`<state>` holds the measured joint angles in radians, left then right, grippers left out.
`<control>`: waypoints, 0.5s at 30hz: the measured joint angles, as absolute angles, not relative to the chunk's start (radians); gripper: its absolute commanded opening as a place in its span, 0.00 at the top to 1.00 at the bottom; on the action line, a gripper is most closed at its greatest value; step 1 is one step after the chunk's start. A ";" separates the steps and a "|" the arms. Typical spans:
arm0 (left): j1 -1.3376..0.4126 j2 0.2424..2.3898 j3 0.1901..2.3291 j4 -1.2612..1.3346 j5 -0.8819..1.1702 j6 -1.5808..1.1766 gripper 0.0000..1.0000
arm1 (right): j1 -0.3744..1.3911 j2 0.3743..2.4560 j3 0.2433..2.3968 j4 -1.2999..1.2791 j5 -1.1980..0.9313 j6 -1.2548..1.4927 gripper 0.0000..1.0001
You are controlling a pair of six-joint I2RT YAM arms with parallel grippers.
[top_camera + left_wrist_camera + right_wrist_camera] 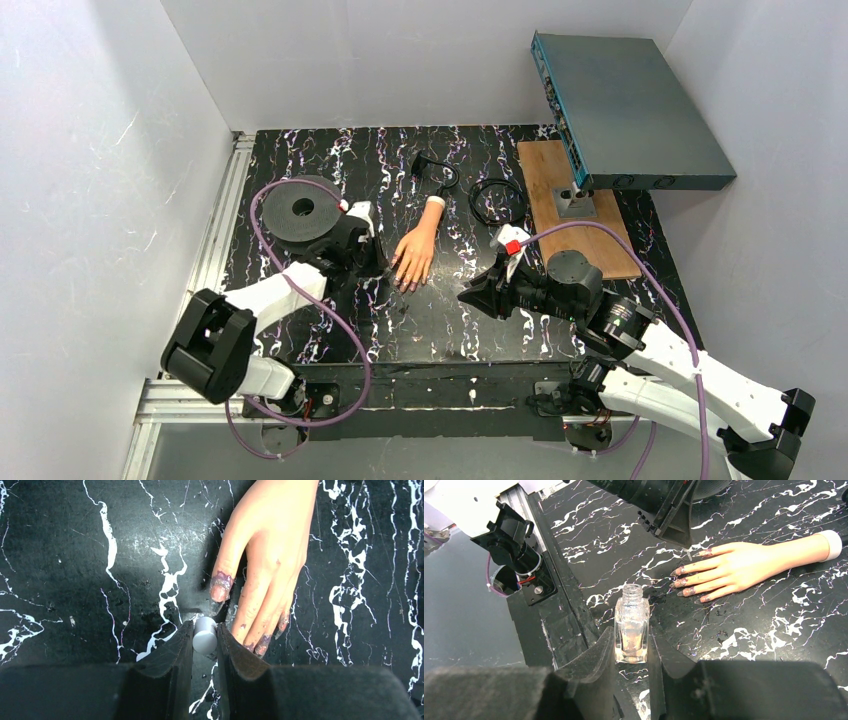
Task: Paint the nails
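- While pinching the grey brush cap [205,639] in the left claw [205,626], hovers low over the bench [440,325], with the brush end just beside the thumb tip of the mannequin hand [272,535]; cannot tell whether the bristles touch.
- Grips an open, clear polish bottle [631,625] in the right claw [629,639], closed narrow around the glass, near the fingertips but apart from them.
- Finds the hand lying palm down in the middle of the bench, fingers pointing toward the arm bases.
- Shows purplish colour on the nails [680,572] of all five digits, ragged at the edges and smeared onto the skin around them.
- Looks well along, judging by that: colour seemingly laid on every nail, with the thumb apparently the one in hand.
- Leaves, probably, evening out the patchy nails and then seating the brush back in the bottle.
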<state>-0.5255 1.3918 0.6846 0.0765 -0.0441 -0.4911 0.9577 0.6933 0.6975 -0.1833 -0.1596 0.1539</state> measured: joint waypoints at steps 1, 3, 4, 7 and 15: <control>-0.525 1.378 0.678 0.074 -0.044 -0.492 1.00 | 0.958 0.693 0.698 -0.183 -0.160 0.154 0.99; -0.525 1.345 0.666 0.070 -0.044 -0.492 1.00 | 0.958 0.693 0.698 -0.183 -0.160 0.154 0.99; -0.525 1.329 0.663 0.066 -0.044 -0.492 1.00 | 0.958 0.694 0.698 -0.183 -0.160 0.154 0.99; -0.525 1.291 0.663 0.062 -0.045 -0.492 1.00 | 0.958 0.696 0.698 -0.183 -0.160 0.155 0.99; -0.525 1.280 0.693 0.046 -0.061 -0.490 1.00 | 0.958 0.718 0.698 -0.183 -0.167 0.159 0.99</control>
<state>-0.5255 1.2800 0.6933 0.0463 -0.0612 -0.4904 0.9577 0.7181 0.6975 -0.1833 -0.1669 0.1585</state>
